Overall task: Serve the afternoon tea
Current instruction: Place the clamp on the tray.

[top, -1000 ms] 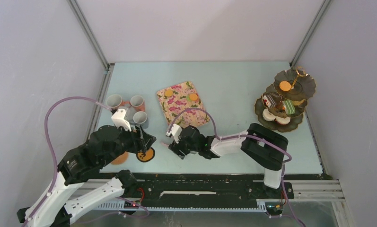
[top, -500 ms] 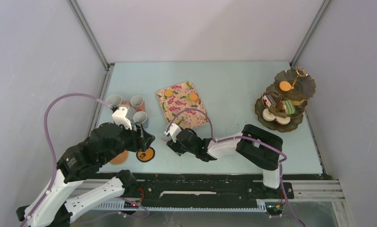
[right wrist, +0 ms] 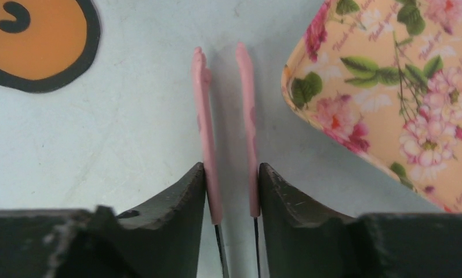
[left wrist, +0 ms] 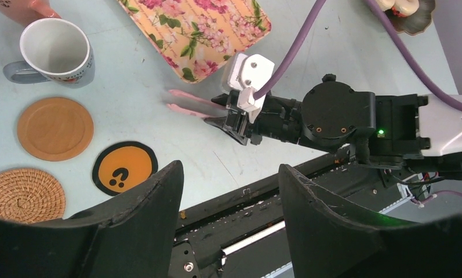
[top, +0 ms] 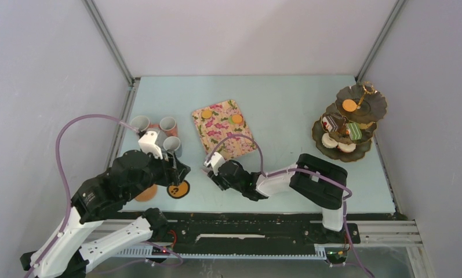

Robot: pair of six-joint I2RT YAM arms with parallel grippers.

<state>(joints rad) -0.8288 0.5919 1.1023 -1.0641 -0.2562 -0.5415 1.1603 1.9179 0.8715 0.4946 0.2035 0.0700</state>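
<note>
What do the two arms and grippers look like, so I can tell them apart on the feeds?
They are near twins. The left arm and right arm have white links and chunky black joints, each with a purple cable looping to a white camera housing at the wrist. The left gripper and right gripper have matte black, wedge-shaped fingers. A green light glows on the right wrist.

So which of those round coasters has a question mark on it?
The orange coaster with the black rim. The plain wooden coaster and the woven rattan coaster beside it carry no mark.
</note>
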